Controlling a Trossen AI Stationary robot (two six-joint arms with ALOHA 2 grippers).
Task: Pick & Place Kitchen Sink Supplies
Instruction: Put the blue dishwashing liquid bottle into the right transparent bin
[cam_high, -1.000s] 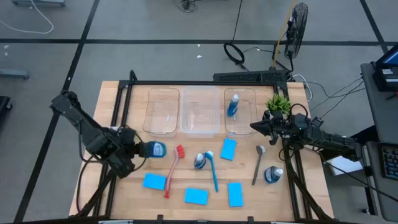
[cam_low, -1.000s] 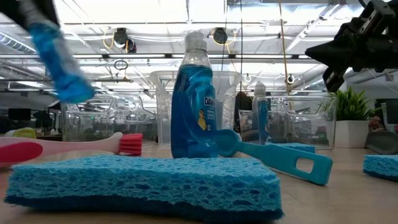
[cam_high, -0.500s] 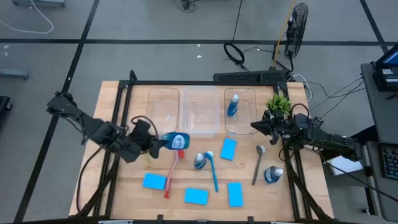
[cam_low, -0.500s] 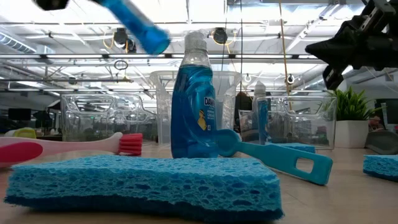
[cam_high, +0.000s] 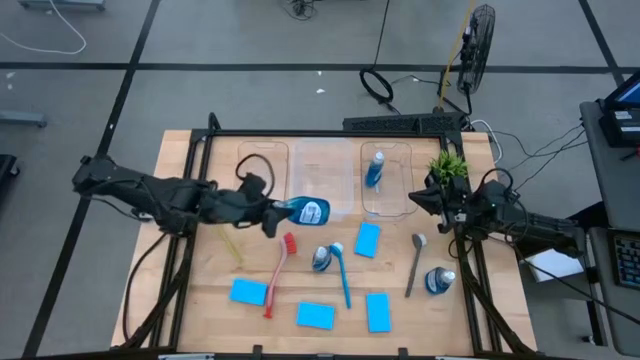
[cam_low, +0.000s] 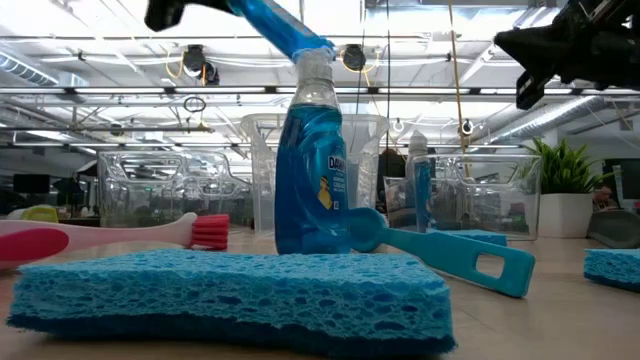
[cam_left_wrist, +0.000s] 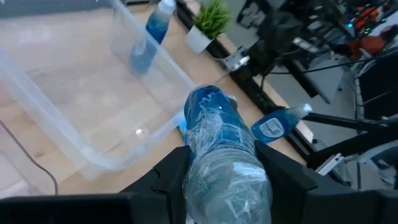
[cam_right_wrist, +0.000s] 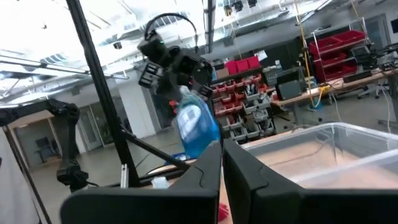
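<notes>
My left gripper (cam_high: 283, 211) is shut on a small blue bottle (cam_high: 308, 211) and carries it in the air over the near wall of the middle clear bin (cam_high: 320, 160). Another blue bottle (cam_high: 375, 168) stands in the right bin (cam_high: 399, 180). On the table, two bottles stand upright. Blue sponges (cam_high: 248, 292) (cam_high: 315, 315) (cam_high: 377, 311) lie flat near the front. The red brush (cam_high: 279, 272), blue brush (cam_high: 341, 272) and grey brush (cam_high: 414, 262) lie flat. My right gripper (cam_high: 418, 197) hovers shut at the right, by the plant. My left gripper pinches the bottle's neck between its two fingers (cam_left_wrist: 171, 177), one on each side. The fingers come from the table's left, slanting a little downward, and lie along the bottle. The bottle is lifted clear and sticks out beyond the fingertips, its blue-filled end (cam_left_wrist: 208, 109) farthest out.
Three clear bins stand in a row at the back; the left one (cam_high: 263, 178) holds nothing I can see. A potted plant (cam_high: 448, 165) stands at the back right. A fourth sponge (cam_high: 367, 239) lies mid-table. A yellow-green brush (cam_high: 232, 245) lies near the left arm.
My left gripper has swung from the table's left side toward the right and the far edge, rising and rolling its wrist, with the bottle still held; the bottle now hangs at the middle bin's near wall. My right gripper has risen slightly and tipped upward.
</notes>
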